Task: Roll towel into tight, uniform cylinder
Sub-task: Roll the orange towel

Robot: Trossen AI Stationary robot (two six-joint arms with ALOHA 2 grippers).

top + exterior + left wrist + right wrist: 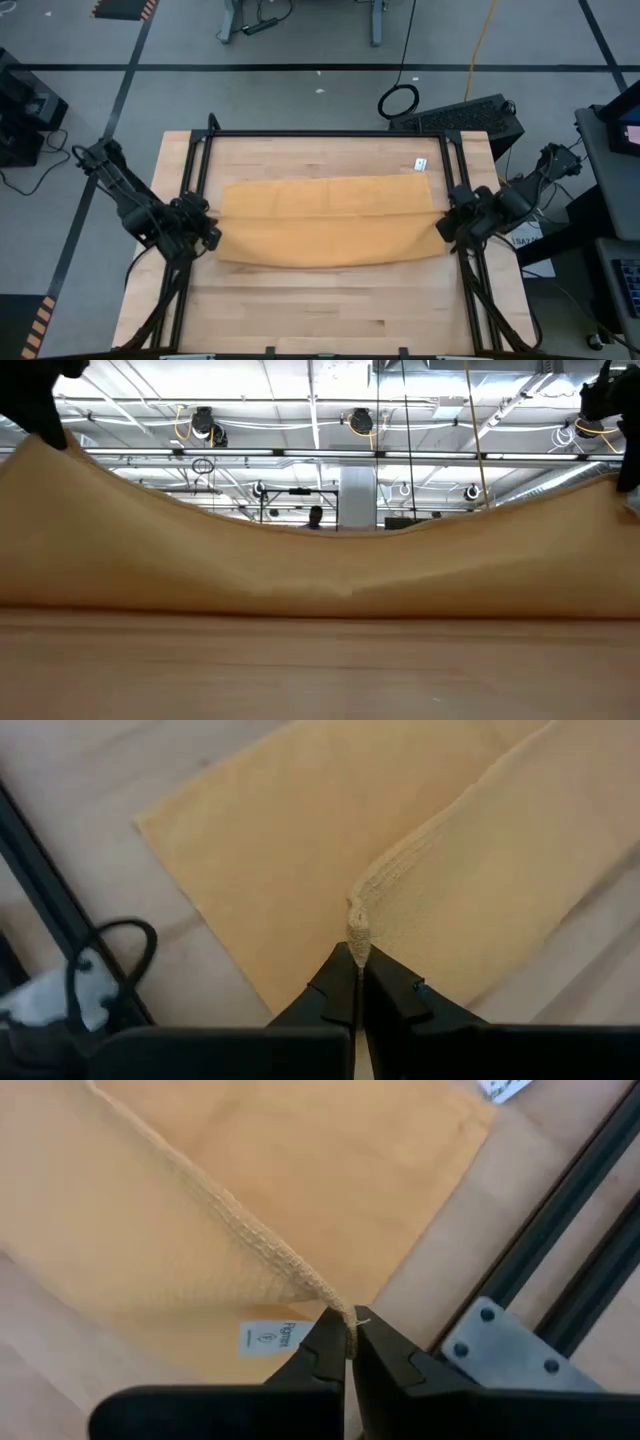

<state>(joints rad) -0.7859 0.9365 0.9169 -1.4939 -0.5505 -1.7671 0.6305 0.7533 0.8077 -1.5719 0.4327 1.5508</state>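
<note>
The mustard-yellow towel point(325, 220) lies spread lengthwise across the table's middle. Its far half is flat on the wood; its near edge is raised at both ends and sags in the middle, as the low view point(320, 570) shows. My left gripper point(212, 236) is shut on the towel's near left corner. My right gripper point(444, 228) is shut on its near right corner. A small white label point(275, 1336) shows on the cloth under the right gripper. My left gripper point(358, 965) pinches the towel's near left corner point(357, 928) between its two fingers. The corner is bunched and lifted off the table, and the cloth slopes down from it. My right gripper point(350, 1330) pinches the towel's near right corner point(338, 1308) between its two fingers, on the stitched hem. The corner is lifted, and the hem runs away from it in a straight line.
A black metal frame point(320, 133) runs around the wooden table top, with rails close beside each gripper point(560, 1210). A small white tag point(421, 165) lies on the wood past the towel's far right corner. Bare wood point(320, 310) lies toward the near edge.
</note>
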